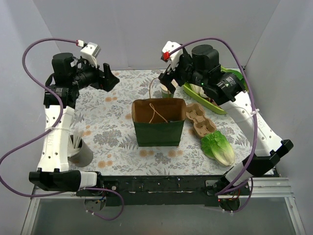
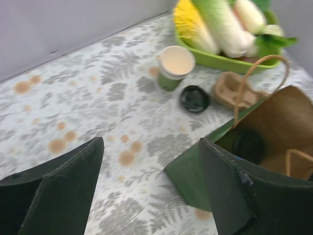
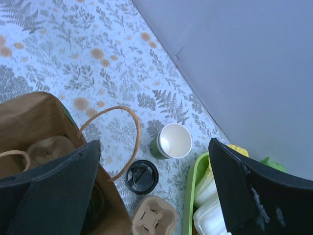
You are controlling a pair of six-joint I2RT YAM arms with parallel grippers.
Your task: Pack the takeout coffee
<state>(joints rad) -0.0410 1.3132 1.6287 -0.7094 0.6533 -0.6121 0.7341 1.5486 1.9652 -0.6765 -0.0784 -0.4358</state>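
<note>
Your inventory, largest first:

- Table [image 1: 112, 132]: fern-print cloth with orange spots; everything below stands on it.
- Paper bag [image 1: 159, 132]: green outside, brown inside, upright at the centre with its mouth open and its handles up.
- Green tray [image 1: 217, 109]: at the far right, loaded with leafy vegetables.
- Lettuce [image 1: 218, 147]: lies loose on the cloth, right of the bag.
- Left gripper [image 1: 112, 79]: you have it raised over the far left of the table, fingers spread wide and nothing between them.
- Right gripper [image 1: 167, 84]: you have it above the far side of the bag, fingers spread wide, holding nothing.
- Grey cup [image 1: 80, 152]: holds white sticks, beside the left arm.
- Pulp cup tray [image 1: 199, 121]: touches the bag's right side.
- Takeout coffee cup [image 3: 172, 142]: cream over dark green, upright and uncovered on the cloth behind the bag, near the green tray's end.
- Black lid [image 3: 142, 176]: lies flat just beside the cup, between it and the bag.
</note>
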